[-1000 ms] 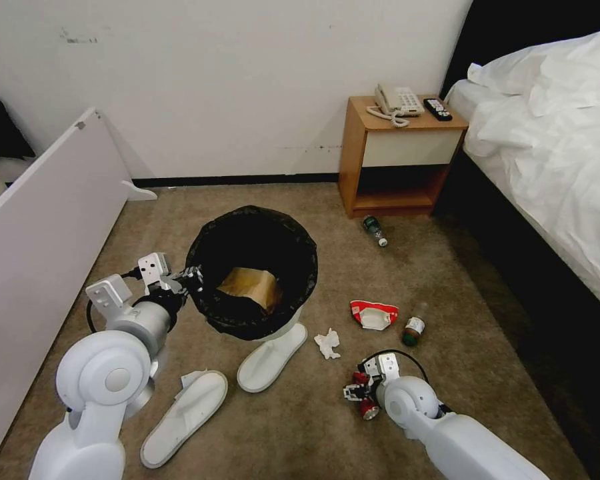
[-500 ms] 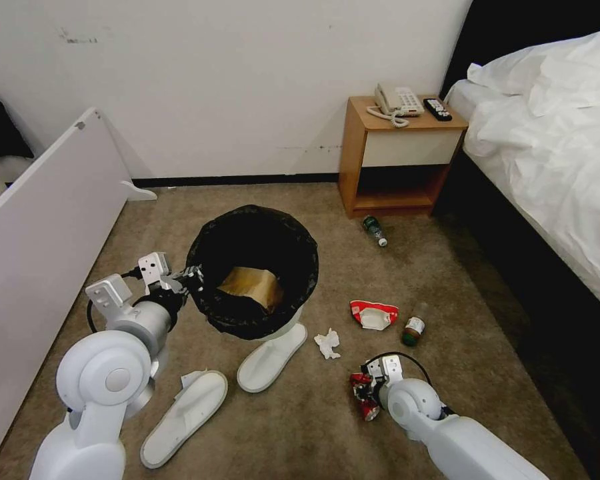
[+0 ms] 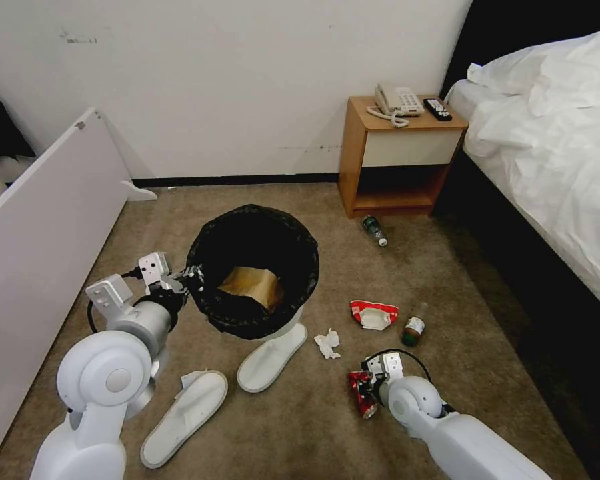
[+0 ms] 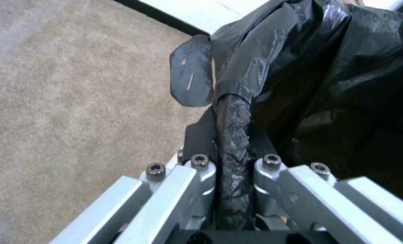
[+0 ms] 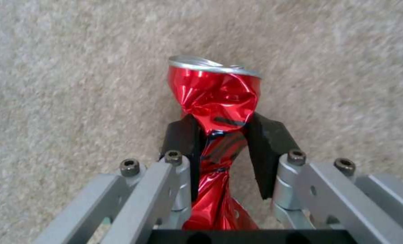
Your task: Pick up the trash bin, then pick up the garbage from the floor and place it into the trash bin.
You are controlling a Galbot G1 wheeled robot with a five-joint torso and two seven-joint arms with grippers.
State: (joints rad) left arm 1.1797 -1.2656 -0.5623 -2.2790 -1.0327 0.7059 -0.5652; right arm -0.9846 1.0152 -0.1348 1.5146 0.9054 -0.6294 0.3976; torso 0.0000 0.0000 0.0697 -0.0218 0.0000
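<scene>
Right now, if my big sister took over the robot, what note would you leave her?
Left claw: shut on the rim of the trash bin, holding it by the black bag.
Right claw: shut on the crushed red can, low over the carpet.
Done: brown paper bag is in the bin.
Left: drop the can in, then the two slippers, tissue, red-white wrapper, and two bottles.
</scene>
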